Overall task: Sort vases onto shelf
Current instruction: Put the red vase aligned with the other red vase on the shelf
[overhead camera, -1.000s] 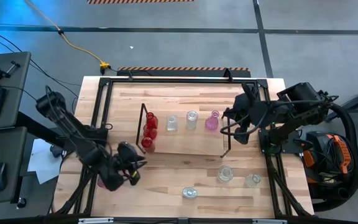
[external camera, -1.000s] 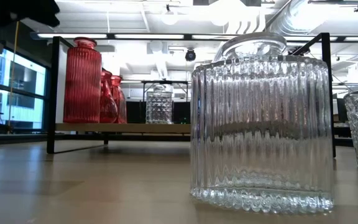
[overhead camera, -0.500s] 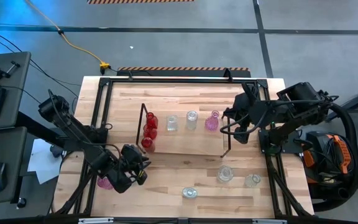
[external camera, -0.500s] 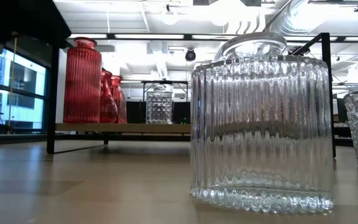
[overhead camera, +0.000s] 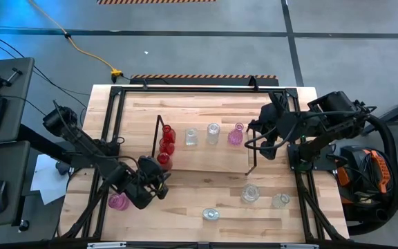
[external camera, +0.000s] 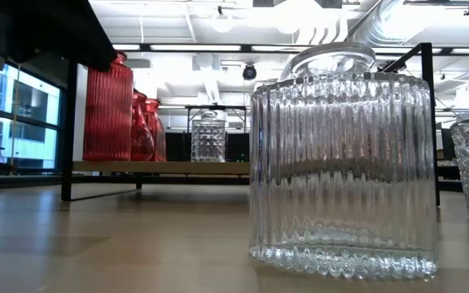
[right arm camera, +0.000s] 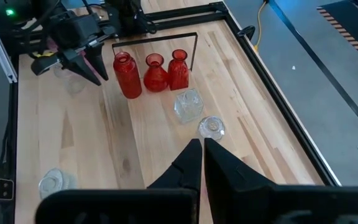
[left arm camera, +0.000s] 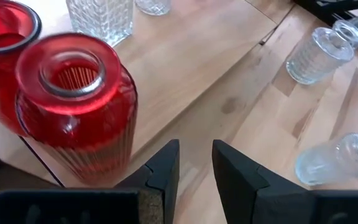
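Three red vases stand at the left end of the shelf. Beside them on its board are two clear vases and a pink one. Another pink vase stands on the table at the near left. My left gripper is open and has nothing in it. It hovers just in front of the nearest red vase, its fingers pointing slantwise down at the table. My right gripper is shut and waits high over the shelf's right end.
Three clear vases stand on the table in front of the shelf: one near the front edge and two at the near right. A black metal frame edges the table. Bare wood lies between the shelf and these vases.
My left gripper has moved toward the table's right edge and down a little. It has drawn away from the pink vase on the table and come nearer to the red vases at the shelf's left end. The pink vase has stayed where it was.
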### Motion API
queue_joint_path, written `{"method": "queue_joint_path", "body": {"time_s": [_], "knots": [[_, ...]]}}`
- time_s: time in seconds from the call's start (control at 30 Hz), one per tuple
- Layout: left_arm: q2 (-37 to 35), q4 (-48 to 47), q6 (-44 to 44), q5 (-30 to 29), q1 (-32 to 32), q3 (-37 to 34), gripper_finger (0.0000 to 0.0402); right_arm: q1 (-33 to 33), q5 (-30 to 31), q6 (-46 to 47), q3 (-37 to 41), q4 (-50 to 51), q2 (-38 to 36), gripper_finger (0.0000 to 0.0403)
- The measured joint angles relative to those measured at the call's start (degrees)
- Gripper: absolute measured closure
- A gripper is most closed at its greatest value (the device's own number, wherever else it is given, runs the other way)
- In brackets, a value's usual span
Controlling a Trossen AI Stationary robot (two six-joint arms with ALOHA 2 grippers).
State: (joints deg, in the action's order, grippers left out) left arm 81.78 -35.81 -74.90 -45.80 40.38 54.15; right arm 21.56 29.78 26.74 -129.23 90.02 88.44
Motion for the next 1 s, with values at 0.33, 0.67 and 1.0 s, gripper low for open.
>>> {"method": "queue_joint_path", "body": {"time_s": [0.33,0.67,1.0], "knots": [[0.0,-1.9,0.1,0.0,-1.1,0.0,0.0314,0.0,0.0,0.2,0.0,0.0,0.0,0.0403],[0.0,-3.6,0.1,-1.6,-1.2,0.0,0.0314,0.0,0.0,0.4,0.0,0.0,0.0,0.0403],[0.0,-5.1,0.2,-1.5,-3.0,0.0,0.0314,0.0,0.0,0.4,0.0,0.0,0.0,0.0403]]}}
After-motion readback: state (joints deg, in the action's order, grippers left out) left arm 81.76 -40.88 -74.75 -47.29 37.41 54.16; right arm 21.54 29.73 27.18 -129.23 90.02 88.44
